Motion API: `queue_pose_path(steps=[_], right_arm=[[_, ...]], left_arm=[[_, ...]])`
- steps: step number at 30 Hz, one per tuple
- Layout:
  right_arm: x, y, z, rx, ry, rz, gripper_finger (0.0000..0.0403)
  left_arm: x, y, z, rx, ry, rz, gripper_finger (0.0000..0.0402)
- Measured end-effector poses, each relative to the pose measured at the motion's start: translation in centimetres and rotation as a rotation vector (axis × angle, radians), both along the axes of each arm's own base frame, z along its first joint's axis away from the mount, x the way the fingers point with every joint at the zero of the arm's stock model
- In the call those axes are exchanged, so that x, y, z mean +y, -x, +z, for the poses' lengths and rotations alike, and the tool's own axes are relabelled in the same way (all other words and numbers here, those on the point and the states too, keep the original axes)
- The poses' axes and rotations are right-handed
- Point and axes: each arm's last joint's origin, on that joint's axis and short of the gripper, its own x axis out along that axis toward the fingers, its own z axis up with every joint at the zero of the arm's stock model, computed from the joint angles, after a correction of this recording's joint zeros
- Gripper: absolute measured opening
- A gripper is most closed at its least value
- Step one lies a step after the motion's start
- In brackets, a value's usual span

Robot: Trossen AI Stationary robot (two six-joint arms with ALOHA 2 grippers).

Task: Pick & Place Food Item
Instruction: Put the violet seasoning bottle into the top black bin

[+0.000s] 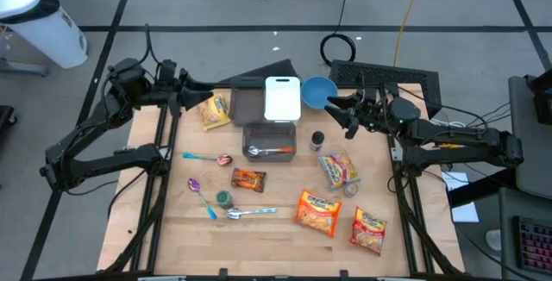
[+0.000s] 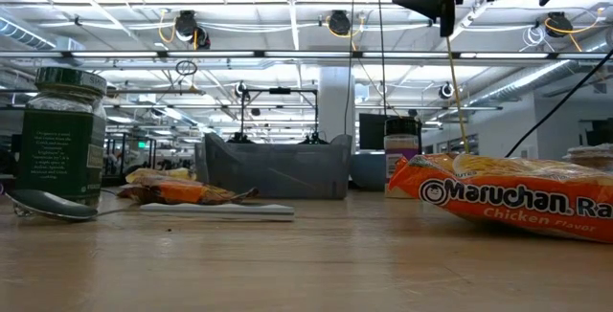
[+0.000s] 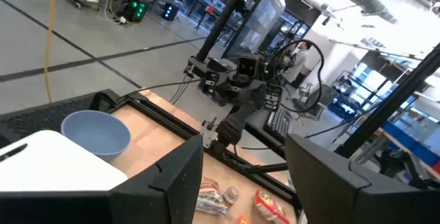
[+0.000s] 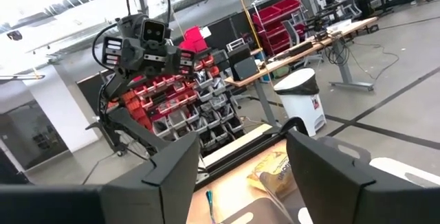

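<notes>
High view: the left gripper and right gripper hang over the table's far edge, ramen packets lying near.

Wrist views: both sets of fingers part open, empty.

Risk: crowded packets and spoons could foul a descending grasp.

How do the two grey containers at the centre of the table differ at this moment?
The far grey container looks empty; the near grey container holds an orange-handled utensil. The far one sits beside the white lid, next to the yellow snack bag; the near one sits closer to the table's middle, next to a small dark jar. Both are grey, rectangular and open-topped. Neither gripper, left or right, touches them.
</notes>
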Motion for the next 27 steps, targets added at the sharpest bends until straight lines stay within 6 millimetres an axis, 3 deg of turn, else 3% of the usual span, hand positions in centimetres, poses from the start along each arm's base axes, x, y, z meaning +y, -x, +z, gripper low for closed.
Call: queue_pose_path(steps=[13, 19, 27], right_arm=[[1.1, -0.7, -0.4, 0.046, 0.011, 0.057, 0.0204], [1.1, -2.4, 2.0, 0.067, 0.043, 0.072, 0.0205], [0.1, -5.0, 5.1, 0.37, 0.115, 0.057, 0.0236]], left_arm=[[0.0, -0.1, 0.2, -0.012, -0.027, 0.034, 0.0192], [0.5, -1.7, -0.1, -0.01, -0.047, 0.017, 0.0204], [2.1, -4.1, -1.6, 0.064, 0.019, -0.019, 0.0209]])
